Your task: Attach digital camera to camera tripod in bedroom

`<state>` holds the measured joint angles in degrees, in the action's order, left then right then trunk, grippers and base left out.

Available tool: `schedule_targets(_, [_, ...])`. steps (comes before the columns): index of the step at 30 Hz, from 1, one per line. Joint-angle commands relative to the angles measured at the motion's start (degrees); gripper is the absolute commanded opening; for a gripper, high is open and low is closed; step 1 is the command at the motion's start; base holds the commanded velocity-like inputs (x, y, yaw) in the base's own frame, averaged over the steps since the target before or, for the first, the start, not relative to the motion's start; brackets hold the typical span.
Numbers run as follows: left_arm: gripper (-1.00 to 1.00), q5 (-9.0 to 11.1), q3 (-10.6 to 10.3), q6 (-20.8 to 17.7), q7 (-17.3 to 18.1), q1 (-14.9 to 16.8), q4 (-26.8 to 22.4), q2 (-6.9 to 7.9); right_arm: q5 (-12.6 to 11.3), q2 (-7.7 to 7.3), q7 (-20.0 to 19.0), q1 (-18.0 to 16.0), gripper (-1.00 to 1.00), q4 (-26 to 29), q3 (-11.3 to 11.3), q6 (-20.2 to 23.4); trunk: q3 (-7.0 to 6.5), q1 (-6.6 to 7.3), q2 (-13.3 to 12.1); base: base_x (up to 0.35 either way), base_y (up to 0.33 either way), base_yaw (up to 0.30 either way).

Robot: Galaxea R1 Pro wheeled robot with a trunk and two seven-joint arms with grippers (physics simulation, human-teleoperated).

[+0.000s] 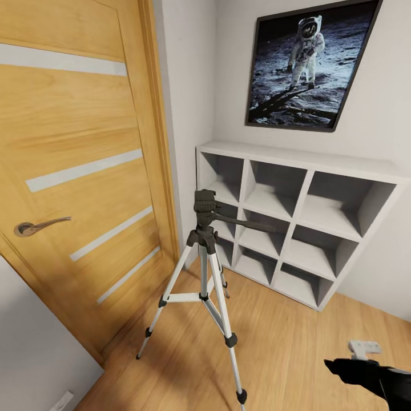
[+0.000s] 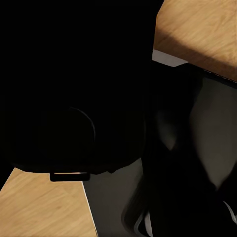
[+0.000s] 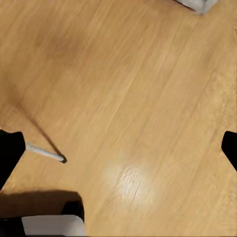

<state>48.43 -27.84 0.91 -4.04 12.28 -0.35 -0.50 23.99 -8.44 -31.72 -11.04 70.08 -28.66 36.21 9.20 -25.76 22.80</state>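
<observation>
Right jaws wide over glossy plank floor (image 3: 128, 84)

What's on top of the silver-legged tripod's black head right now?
Nothing is mounted on the silver-legged tripod: its black head is bare, with only the pan handle sticking out. No camera there.

Poster (image 1: 308, 63) above shelf (image 1: 297, 228) — door (image 1: 74, 171) beside.
</observation>
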Motion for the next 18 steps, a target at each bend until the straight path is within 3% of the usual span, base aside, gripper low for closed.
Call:
schedule_targets(1, [-1.0,0.27,-0.46,0.1,-0.2,0.03,-0.05,-0.02,0.48,0.29,-1.14,-1.56,1.0,2.83,1.51,2.99,0.13,-0.03,0.12,0.0,0.0,0.0])
schedule_targets(3, [-1.0,0.26,-0.46,0.12,-0.19,0.03,-0.04,-0.02,-0.02,0.54,-1.49,-3.73,1.0,5.48,2.78,6.13,0.13,-0.03,0.12,0.0,0.0,0.0])
schedule_targets(6, [-1.0,0.26,-0.45,0.13,-0.19,0.03,-0.06,0.01,-1.37,1.03,-1.93,-10.21,1.0,8.37,4.76,13.3,0.13,-0.03,0.12,0.0,0.0,0.0])
schedule_targets(7, [-1.0,0.26,-0.46,0.13,-0.19,0.03,-0.04,0.01,-2.08,1.16,-2.14,-13.93,1.0,9.06,5.67,17.06,0.13,-0.03,0.12,0.0,0.0,0.0])
schedule_targets(11, [-1.0,0.26,-0.46,0.12,-0.2,0.03,-0.03,0.04,-3.53,1.27,-3.03,-21.19,1.0,10.21,8.52,23.79,0.13,-0.03,0.12,0.0,0.0,0.0])
schedule_targets(18, [-1.0,0.26,-0.41,0.11,-0.24,0.03,-0.02,0.06,-4.33,1.69,-6.06,-24.72,1.0,12.63,16.76,23.79,0.13,-0.03,0.12,0.0,0.0,0.0])
